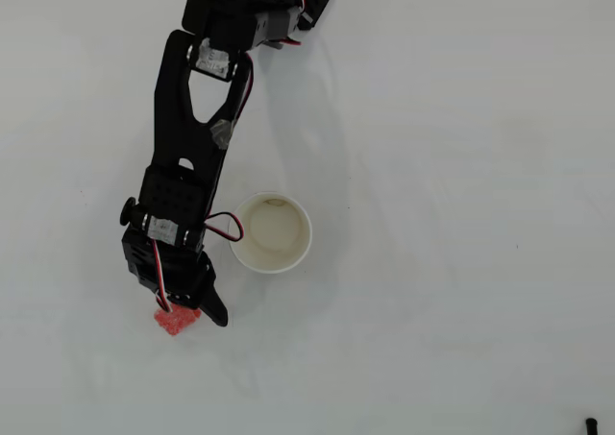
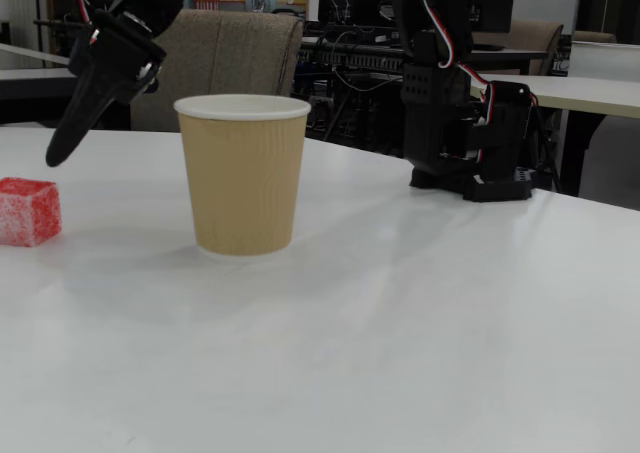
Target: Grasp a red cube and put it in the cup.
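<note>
Cup [image 1: 272, 233] stands upright on the white tabletop [image 1: 461, 214], just to the right of the jaws in the overhead view; its cream inside looks empty apart from a faint stain near the far rim. In the fixed view the cup [image 2: 243, 173] shows a tan ribbed wall and a white rolled rim. Red cube [image 1: 176, 321] sits on the tabletop directly under the jaws, partly covered by the gripper [image 1: 187, 312] from above; only its lower-left part shows. In the fixed view the red cube [image 2: 29, 211] rests at the left edge, and the one visible dark finger [image 2: 72, 128] hangs above it, tip clear of the cube's top. Jaw opening: open. Nothing lies between cube and cup. Arm base [image 2: 465, 133] stands well right of the jaws, behind the cup.
</note>
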Robot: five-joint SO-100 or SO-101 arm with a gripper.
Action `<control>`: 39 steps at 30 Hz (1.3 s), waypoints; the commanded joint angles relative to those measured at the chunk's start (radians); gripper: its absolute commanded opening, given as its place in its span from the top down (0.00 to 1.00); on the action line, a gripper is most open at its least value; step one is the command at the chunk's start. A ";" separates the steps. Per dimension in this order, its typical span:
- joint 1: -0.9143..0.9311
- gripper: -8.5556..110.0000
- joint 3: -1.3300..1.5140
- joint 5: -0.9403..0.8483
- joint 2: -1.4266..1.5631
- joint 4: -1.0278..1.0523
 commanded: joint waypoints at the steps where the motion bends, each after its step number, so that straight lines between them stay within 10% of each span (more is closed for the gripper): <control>1: 0.002 0.61 -0.103 0.012 0.012 0.002; 39: 0.034 0.61 -0.241 0.012 -0.152 -0.026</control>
